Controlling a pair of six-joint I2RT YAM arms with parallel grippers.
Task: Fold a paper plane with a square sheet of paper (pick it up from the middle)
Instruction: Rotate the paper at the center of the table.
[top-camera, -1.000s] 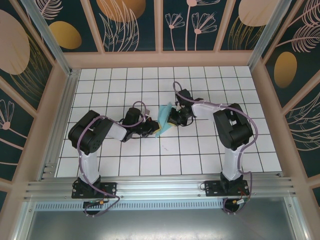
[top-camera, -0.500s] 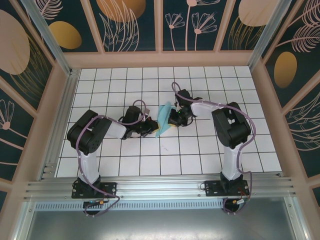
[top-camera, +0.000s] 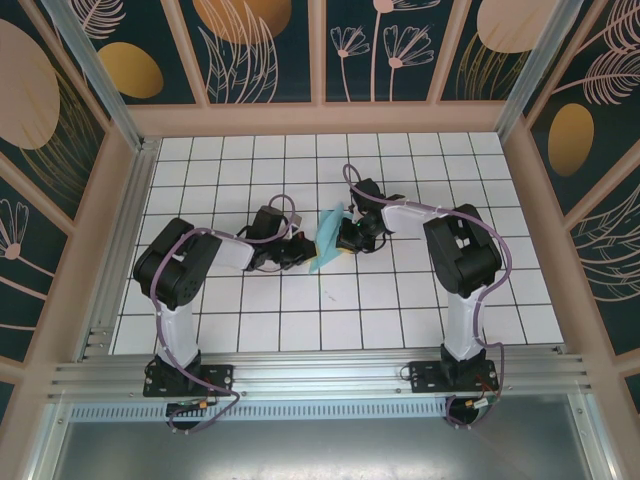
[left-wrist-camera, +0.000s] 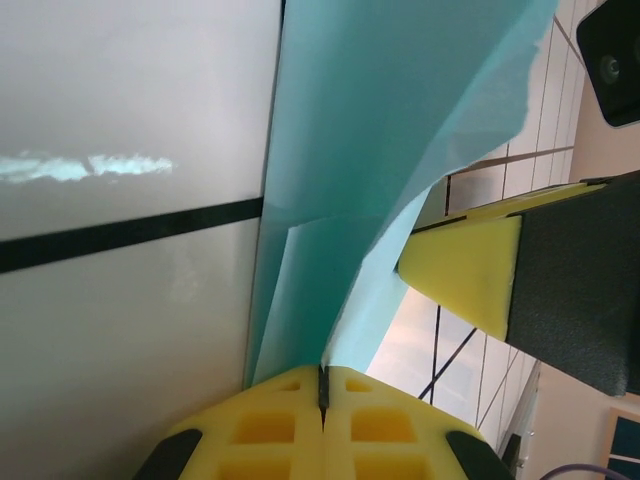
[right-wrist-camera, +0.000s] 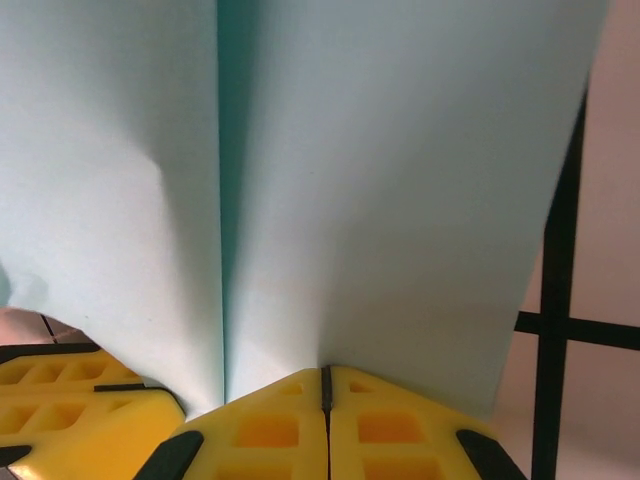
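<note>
**Over the table (top-camera: 220, 180) centre, a folded turquoise paper (top-camera: 326, 238) is being pinched from both sides**

Seen from above, the white grid-tiled table is lying inside an enclosure of leaf-patterned wall panels (top-camera: 260, 50). The left arm (top-camera: 185, 265) and the right arm (top-camera: 460, 250) are both reaching inward from their bases at the near edge, and their wrists are facing each other near the middle tiles.

Between them the folded turquoise paper is standing tilted, with its narrow end pointing toward the near edge. From the right wrist, the paper (right-wrist-camera: 400, 180) is showing a sharp crease running up from the pads, with a smooth flap on either side. From the left wrist, the paper (left-wrist-camera: 400, 120) is showing overlapping layers. Whether its lower edge is touching the tiles cannot be told.

The left gripper (left-wrist-camera: 322, 400) is clamping the paper, its yellow foam pads (left-wrist-camera: 270, 430) pressing together with a paper edge entering the seam. The right gripper (right-wrist-camera: 325, 392) is gripping the paper likewise, pads meeting at the crease's foot. One of the right gripper's fingers (left-wrist-camera: 520, 280) is sitting just beside the paper.
</note>
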